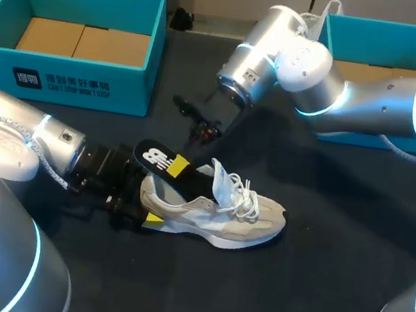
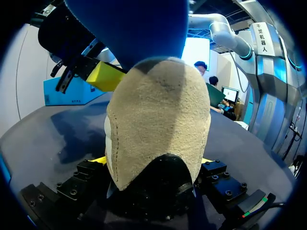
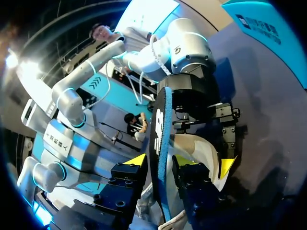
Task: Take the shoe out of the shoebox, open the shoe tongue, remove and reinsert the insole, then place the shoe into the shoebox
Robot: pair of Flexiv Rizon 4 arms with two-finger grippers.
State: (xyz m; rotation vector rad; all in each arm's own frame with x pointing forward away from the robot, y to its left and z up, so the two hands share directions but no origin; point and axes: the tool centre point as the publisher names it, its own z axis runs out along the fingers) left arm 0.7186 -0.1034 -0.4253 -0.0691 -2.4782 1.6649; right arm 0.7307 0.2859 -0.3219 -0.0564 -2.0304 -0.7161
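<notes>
With left fingers (image 1: 152,218) clamping the shoe (image 1: 222,214) by its heel and right fingers (image 3: 136,160) pinching the insole (image 1: 161,160), I'd pin the heel to the bench (image 1: 327,302) and slide the insole lengthwise.

The sneaker (image 1: 222,214) is beige with white laces and sole; the insole (image 1: 157,156) is black above, blue beneath; the left shoebox (image 1: 70,75) is teal

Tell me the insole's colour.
Black with a white logo; the insole shows best in the head view.
</notes>
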